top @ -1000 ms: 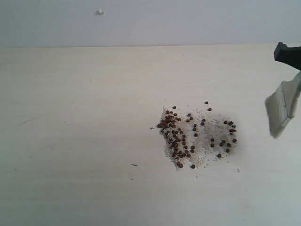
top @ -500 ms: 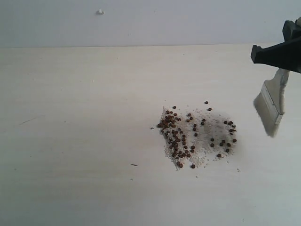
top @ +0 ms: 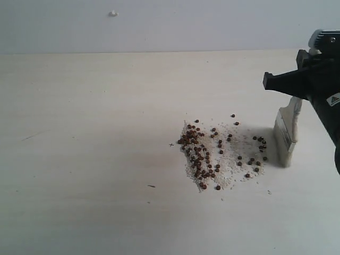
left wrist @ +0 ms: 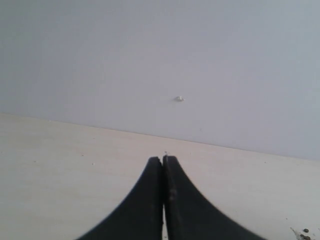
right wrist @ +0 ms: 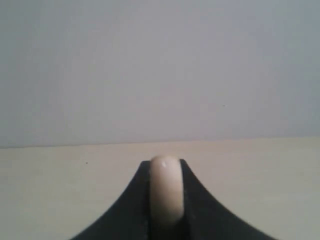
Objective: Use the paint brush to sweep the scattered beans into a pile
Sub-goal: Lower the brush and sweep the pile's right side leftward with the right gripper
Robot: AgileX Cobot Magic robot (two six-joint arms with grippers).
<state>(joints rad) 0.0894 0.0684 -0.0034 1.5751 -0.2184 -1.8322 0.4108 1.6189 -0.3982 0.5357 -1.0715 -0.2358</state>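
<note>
Right gripper (top: pixel 289 84): mine; jaws clamped on the handle of the paint brush (top: pixel 287 133), whose rounded pale end shows between them in my wrist view.
Brush axis: close to upright, handle up, bristles down; the tips look to be at or touching the table (top: pixel 79 133).
Brush face: the broad side looks turned toward the scatter, though I cannot tell for sure.
Nearest beans (top: pixel 256 156): a loose handful just beside the bristles, on the side toward the left arm.
Grit (top: pixel 231 167): whitish dust lying among and under the scatter.
Dense beans: the thick band at the scatter's far edge from the brush.
Direction of stroke, my judgement: drag the bristles leftward, carrying the strays into that band.
Left gripper (left wrist: pixel 163 161): jaws pressed together, holding nothing; beans show only at the edge of its view, so my right arm is nearer.
</note>
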